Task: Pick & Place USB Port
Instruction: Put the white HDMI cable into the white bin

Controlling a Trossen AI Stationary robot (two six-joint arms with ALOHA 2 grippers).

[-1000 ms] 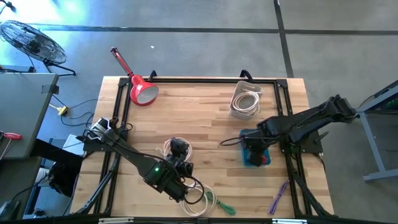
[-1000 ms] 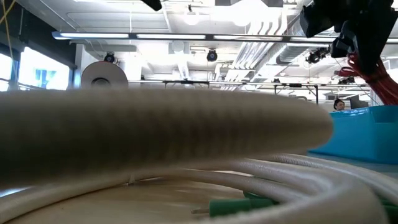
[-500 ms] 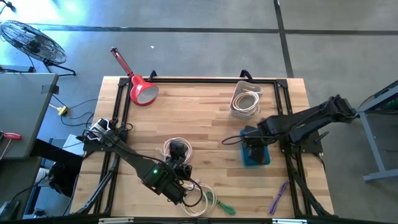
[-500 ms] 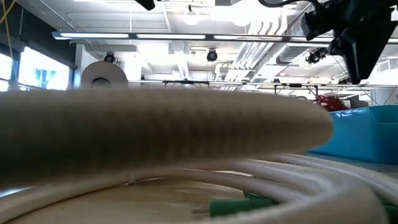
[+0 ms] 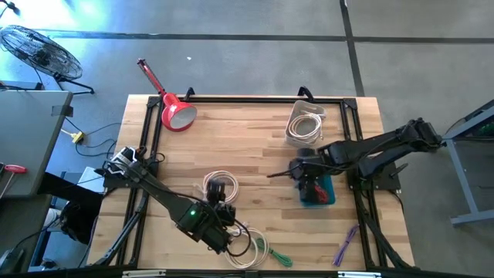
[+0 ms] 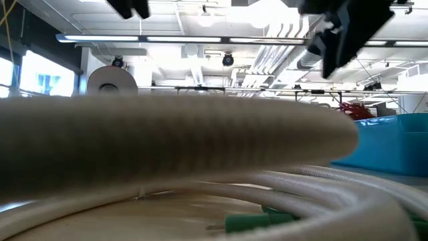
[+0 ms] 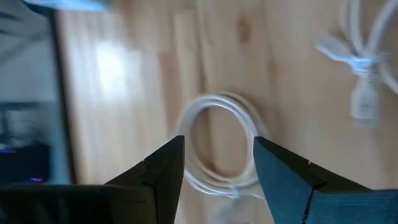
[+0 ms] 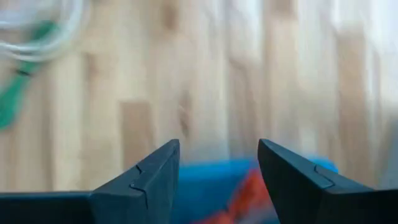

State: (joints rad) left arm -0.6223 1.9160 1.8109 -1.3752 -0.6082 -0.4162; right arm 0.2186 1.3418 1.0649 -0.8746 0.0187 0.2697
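Observation:
A red USB cable lies in the blue bin on the table's right half; its top shows over the bin rim. My right gripper hangs part open just left of the bin, with the bin's edge below its fingertips. My left gripper stands part open left of the table's middle, above a white coiled cable that shows between its fingers without touching them.
A clear tub holding a white cable stands at the far right. A red lamp-like object lies at the far left. A white coil with a green cable lies by the near edge, and a purple piece at the near right.
My right gripper has opened and let go of the red cable, which hung below it over the bin and now lies inside. The gripper has then moved a little toward the table's left edge.

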